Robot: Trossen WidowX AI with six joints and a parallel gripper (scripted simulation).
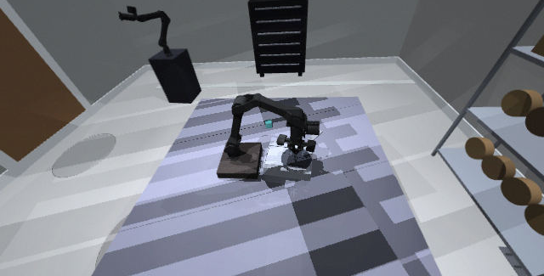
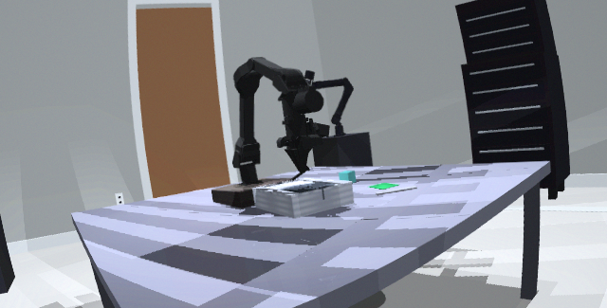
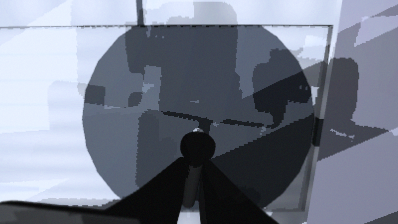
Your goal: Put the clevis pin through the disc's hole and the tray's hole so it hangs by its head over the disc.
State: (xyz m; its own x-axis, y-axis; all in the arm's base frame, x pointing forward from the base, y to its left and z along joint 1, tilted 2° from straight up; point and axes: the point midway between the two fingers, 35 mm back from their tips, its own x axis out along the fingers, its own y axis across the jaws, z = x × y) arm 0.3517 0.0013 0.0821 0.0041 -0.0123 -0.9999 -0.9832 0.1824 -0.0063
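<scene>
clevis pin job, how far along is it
Done: the disc lies flat in the tray. In hand: the gripper holds the pin above the disc, its head near the disc's partly hidden hole. Left: seat it through both holes, release and back clear.

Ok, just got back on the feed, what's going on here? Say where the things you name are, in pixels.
The arm's gripper (image 1: 296, 150) (image 2: 305, 171) (image 3: 193, 166) holds the clevis pin (image 3: 198, 146) over the aluminium disc (image 1: 293, 162) (image 3: 112, 130), which lies in the steel tray (image 1: 272, 171) (image 2: 280, 203) (image 3: 327, 45). In the wrist view, the pin's head appears just beside the disc's hole. The pin isn't hanging in the tray by its head, and the gripper hasn't let go.
</scene>
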